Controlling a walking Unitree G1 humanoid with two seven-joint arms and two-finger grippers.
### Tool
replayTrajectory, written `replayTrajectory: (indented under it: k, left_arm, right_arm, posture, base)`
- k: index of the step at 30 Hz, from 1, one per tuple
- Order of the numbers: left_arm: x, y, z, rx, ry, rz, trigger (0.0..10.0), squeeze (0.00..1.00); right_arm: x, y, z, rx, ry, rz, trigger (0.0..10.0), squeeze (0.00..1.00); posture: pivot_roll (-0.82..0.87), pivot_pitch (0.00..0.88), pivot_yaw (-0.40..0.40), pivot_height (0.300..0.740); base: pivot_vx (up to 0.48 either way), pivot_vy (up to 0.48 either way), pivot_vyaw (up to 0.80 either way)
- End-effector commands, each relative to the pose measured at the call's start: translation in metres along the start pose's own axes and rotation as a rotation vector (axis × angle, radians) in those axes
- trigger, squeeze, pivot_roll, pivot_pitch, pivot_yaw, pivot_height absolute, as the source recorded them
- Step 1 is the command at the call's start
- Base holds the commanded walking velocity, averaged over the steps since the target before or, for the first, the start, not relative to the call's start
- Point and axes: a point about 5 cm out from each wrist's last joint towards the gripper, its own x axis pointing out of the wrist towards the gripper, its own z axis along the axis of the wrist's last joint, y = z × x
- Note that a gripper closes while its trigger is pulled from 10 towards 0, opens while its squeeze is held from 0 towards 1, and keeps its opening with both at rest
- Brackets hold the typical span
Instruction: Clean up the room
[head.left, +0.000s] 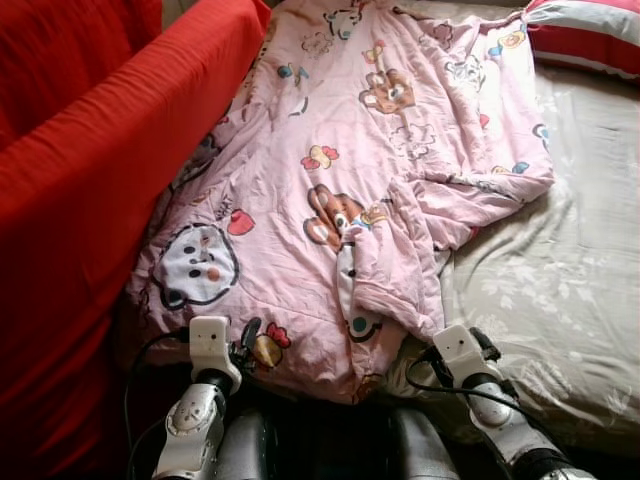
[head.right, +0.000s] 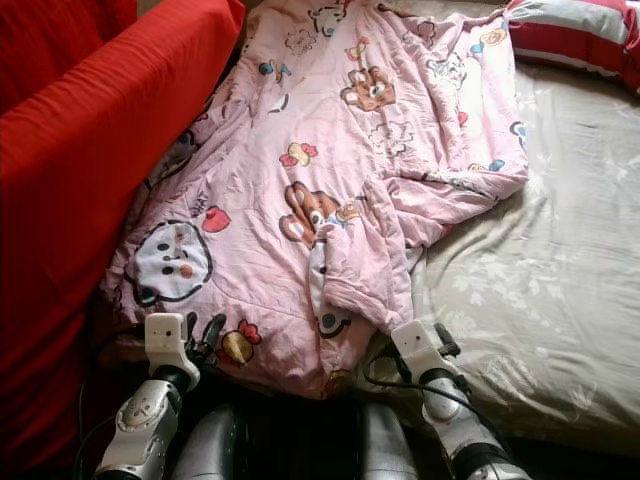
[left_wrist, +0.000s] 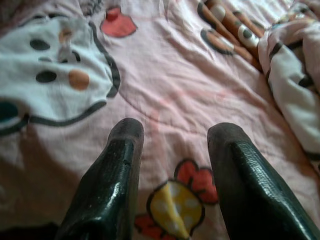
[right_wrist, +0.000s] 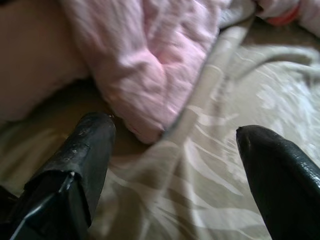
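Here we hold both grippers low at the bed's near edge, where the rumpled pink quilt (head.left: 350, 190) lies: left gripper (left_wrist: 172, 150) parted over its hem, right gripper (right_wrist: 175, 137) spread wide beside a folded corner, presumably to straighten it

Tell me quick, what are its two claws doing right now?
Left gripper: open, empty, over the pink blanket.
Right gripper: open, empty, at the blanket's edge.
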Motion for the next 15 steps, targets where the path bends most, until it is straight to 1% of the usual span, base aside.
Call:
replayTrajectory:
  k: [1, 4, 6, 8, 13, 15]
  left_arm:
    - [0.000, 0.001, -0.002, 0.009, 0.019, -0.005, 10.0, 0.00]
    - [0.008, -0.002, 0.007, 0.002, -0.011, -0.007, 10.0, 0.00]
    - [0.010, -0.003, 0.010, 0.002, -0.019, -0.007, 10.0, 0.00]
    - [0.015, -0.004, 0.017, -0.002, -0.042, -0.010, 10.0, 0.00]
    - [0.015, -0.005, 0.023, -0.002, -0.064, -0.015, 10.0, 0.00]
    - [0.012, -0.003, 0.023, 0.000, -0.072, -0.013, 10.0, 0.00]
  right_arm:
    - [-0.002, 0.006, -0.005, 0.023, 0.030, 0.020, 10.0, 0.00]
    - [-0.003, 0.008, -0.009, 0.055, 0.050, 0.018, 10.0, 0.00]
    - [-0.003, 0.008, -0.010, 0.064, 0.053, 0.013, 10.0, 0.00]
    - [-0.003, 0.006, -0.010, 0.075, 0.056, 0.001, 10.0, 0.00]
    - [-0.003, 0.004, -0.011, 0.072, 0.058, -0.025, 10.0, 0.00]
    - [-0.003, 0.002, -0.012, 0.070, 0.063, -0.043, 10.0, 0.00]
  posture:
    - [-0.01, 0.248, 0.044, 0.638]
    - [0.01, 0.254, 0.043, 0.638]
    - [0.01, 0.257, 0.044, 0.638]
    - [0.01, 0.270, 0.049, 0.638]
    - [0.02, 0.293, 0.054, 0.638]
    - [0.03, 0.305, 0.056, 0.638]
  base:
    - [0.000, 0.000, 0.00]
    - [0.000, 0.000, 0.00]
    - [0.000, 0.000, 0.00]
    - [0.000, 0.000, 0.00]
    - [0.000, 0.000, 0.00]
    - [0.000, 0.000, 0.00]
